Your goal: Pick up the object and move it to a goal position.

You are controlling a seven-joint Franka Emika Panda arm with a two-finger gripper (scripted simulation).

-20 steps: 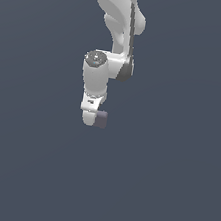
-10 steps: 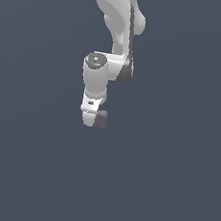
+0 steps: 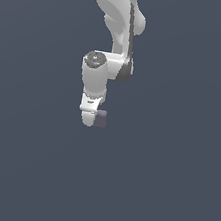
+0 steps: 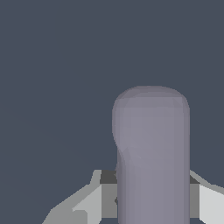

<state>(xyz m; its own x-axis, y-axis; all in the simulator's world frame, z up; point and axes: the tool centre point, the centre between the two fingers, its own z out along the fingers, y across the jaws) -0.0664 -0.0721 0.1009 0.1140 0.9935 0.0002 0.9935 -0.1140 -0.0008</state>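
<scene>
In the exterior view the white arm hangs down from the top, and my gripper (image 3: 93, 119) is at its lower end. The object (image 3: 100, 118), a small dull purple-grey lump, sits at the gripper's tip, on its exterior-view right side. In the wrist view the object (image 4: 151, 148) fills the space between the two grey-white fingers (image 4: 89, 204), rounded end pointing away from the camera. The jaws look closed against its sides. Only the fingertips' inner edges are hidden behind it.
A plain dark grey-blue surface fills both views around the arm. No other object, container or edge shows.
The wrist and gripper have sunk very slightly in the exterior view. The object stays at the gripper's tip.
</scene>
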